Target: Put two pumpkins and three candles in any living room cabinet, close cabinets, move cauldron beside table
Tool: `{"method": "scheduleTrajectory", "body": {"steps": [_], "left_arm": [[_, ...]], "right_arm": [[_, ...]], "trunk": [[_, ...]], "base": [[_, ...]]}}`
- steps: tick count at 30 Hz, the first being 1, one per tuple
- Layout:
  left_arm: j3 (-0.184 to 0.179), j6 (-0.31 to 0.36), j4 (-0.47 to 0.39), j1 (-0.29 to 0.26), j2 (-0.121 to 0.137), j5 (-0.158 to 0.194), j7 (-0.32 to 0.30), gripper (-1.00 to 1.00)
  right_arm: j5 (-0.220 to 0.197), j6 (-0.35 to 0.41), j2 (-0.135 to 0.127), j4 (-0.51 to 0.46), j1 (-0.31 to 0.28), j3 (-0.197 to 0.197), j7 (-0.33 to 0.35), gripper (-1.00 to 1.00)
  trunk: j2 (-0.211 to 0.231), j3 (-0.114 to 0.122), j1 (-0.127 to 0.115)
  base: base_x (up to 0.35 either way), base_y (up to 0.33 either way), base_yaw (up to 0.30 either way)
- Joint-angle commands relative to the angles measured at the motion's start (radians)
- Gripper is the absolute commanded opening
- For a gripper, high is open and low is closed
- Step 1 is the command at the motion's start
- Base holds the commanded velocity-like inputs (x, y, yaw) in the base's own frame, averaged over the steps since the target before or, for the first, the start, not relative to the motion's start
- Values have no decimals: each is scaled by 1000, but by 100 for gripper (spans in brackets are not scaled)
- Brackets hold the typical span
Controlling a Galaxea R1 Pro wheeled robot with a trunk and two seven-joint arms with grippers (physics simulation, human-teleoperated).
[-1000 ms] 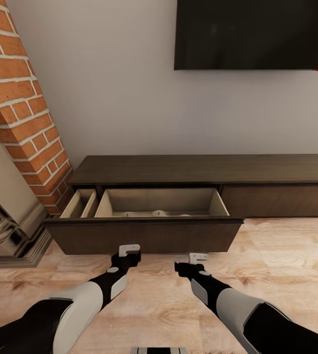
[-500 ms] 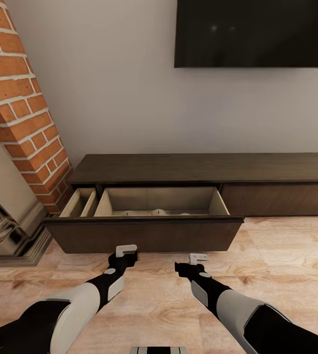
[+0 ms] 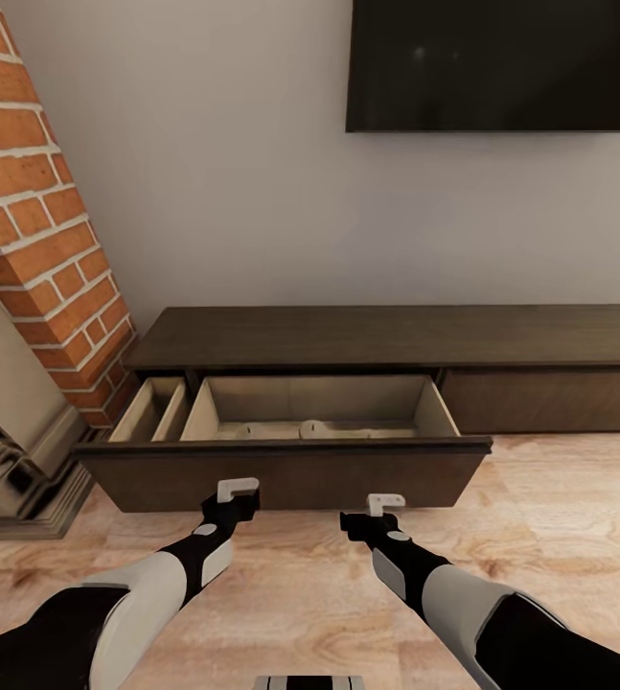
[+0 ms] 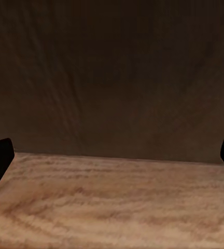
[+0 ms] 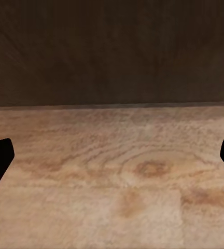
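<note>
The long, low dark-brown cabinet (image 3: pixel 396 335) stands against the wall with its wide left drawer (image 3: pixel 281 474) pulled out. Pale rounded tops of candles (image 3: pixel 311 425) peek over the drawer's front edge; how many lie there I cannot tell. My left gripper (image 3: pixel 238 491) and right gripper (image 3: pixel 384 502) hover low over the floor just short of the drawer front, both open and empty. In the wrist views the left gripper (image 4: pixel 112 161) and right gripper (image 5: pixel 112 161) face the dark drawer panel (image 4: pixel 112 72) with fingers spread wide. Pumpkins, cauldron and table are out of view.
A brick column (image 3: pixel 32 220) and a stone fireplace surround (image 3: pixel 3 450) stand close on the left. A black TV (image 3: pixel 501 62) hangs above the cabinet. The cabinet's right panel (image 3: pixel 549 401) is shut. Wooden floor (image 3: pixel 559 517) stretches to the right.
The whole view has shifted, so the camera moved a little closer to the cabinet. The drawer front now sits nearer to both grippers. Both grippers stay open.
</note>
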Motion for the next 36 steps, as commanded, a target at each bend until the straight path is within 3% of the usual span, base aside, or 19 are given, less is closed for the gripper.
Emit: {"method": "scheduleTrajectory", "body": {"steps": [1,11,36], "left_arm": [[1,-7,3,-1,0,3,1,100],[1,-6,5,-1,0,3,1,100],[1,-6,5,0,0,3,1,100]], "right_arm": [[-8,-2,0,0,0,8,-4,100],[-8,-2,0,0,0,9,-4,100],[-8,-2,0,1,0,9,-4,100]], "trunk": [[0,-1,0],[0,-1,0],[0,-1,0]], "base": [[18,1,0],[158,-28,0],[47,-3,0]]}}
